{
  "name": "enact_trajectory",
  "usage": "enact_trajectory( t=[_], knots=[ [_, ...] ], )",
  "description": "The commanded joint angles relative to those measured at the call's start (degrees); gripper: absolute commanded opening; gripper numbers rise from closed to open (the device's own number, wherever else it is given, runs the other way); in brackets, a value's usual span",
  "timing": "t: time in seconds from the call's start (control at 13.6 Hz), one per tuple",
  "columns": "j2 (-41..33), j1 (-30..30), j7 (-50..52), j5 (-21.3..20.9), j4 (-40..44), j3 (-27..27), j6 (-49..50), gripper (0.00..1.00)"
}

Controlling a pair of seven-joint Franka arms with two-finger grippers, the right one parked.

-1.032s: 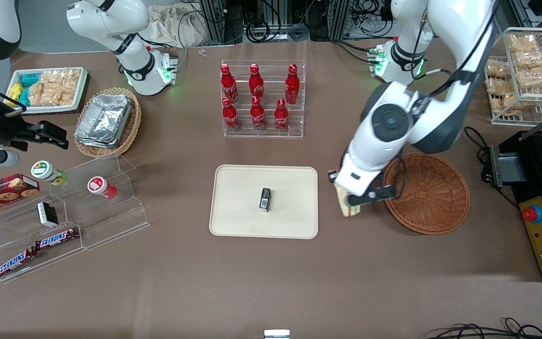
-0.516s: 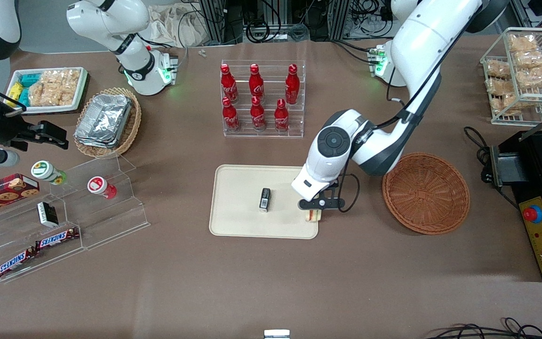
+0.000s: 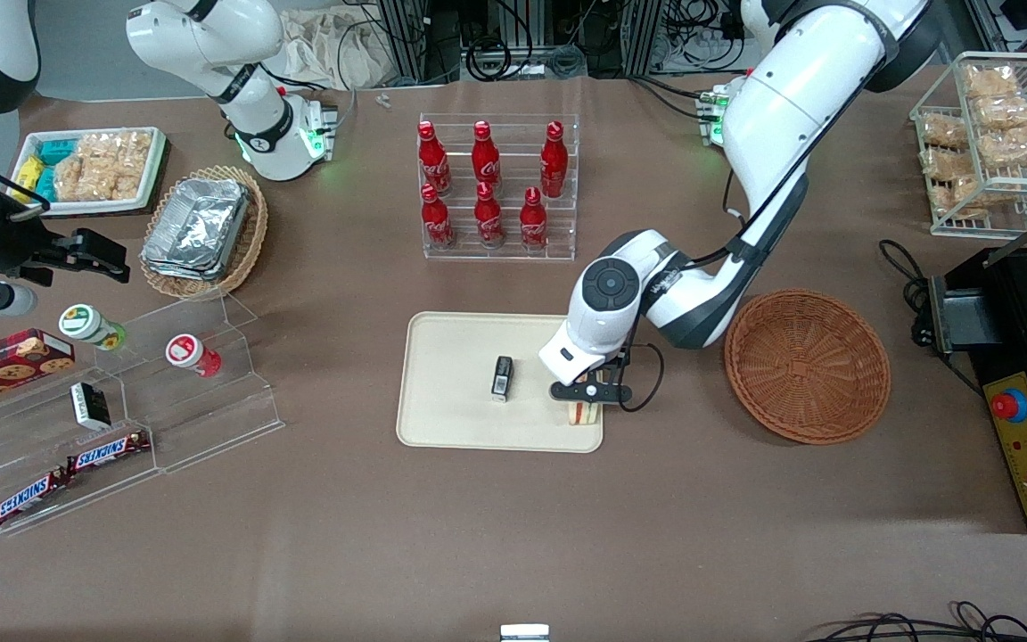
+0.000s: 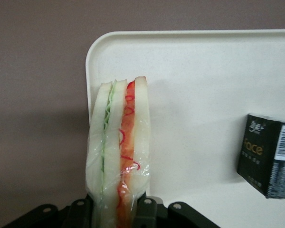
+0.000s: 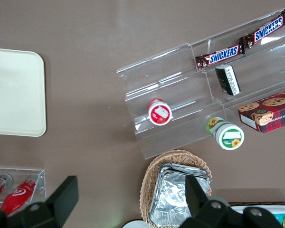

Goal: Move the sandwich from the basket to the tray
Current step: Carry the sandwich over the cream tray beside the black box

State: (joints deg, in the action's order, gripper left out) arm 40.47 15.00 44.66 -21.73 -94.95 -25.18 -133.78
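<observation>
The sandwich [image 4: 118,152], a wrapped wedge of white bread with red and green filling along its edge, stands on edge between my gripper's fingers [image 4: 146,211]. My gripper [image 3: 587,399] is shut on it, low over the cream tray [image 3: 451,357], at the tray's corner nearest the front camera and the basket. In the front view only a bit of the sandwich [image 3: 579,414] shows under the gripper. The reddish-brown wicker basket [image 3: 807,366] sits beside the tray, toward the working arm's end, with nothing in it.
A small black box [image 3: 502,377] lies near the tray's middle, beside my gripper. A clear rack of red bottles [image 3: 497,189] stands farther from the front camera than the tray. Acrylic steps with snacks [image 3: 121,401] and a foil-container basket [image 3: 201,232] lie toward the parked arm's end.
My gripper has carried the sandwich from beside the basket across to the tray's corner, then moved slightly farther over the tray and lower.
</observation>
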Motion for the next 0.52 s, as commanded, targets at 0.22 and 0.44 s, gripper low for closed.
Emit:
enact_trajectory(
  t=[0.22,0.44],
  knots=[
    [-4.4,0.3,3.0,0.1,2.1,0.3,-0.1,1.0],
    [-10.7,-2.8,4.7,1.1,2.3,0.3,4.0,1.0]
  ],
)
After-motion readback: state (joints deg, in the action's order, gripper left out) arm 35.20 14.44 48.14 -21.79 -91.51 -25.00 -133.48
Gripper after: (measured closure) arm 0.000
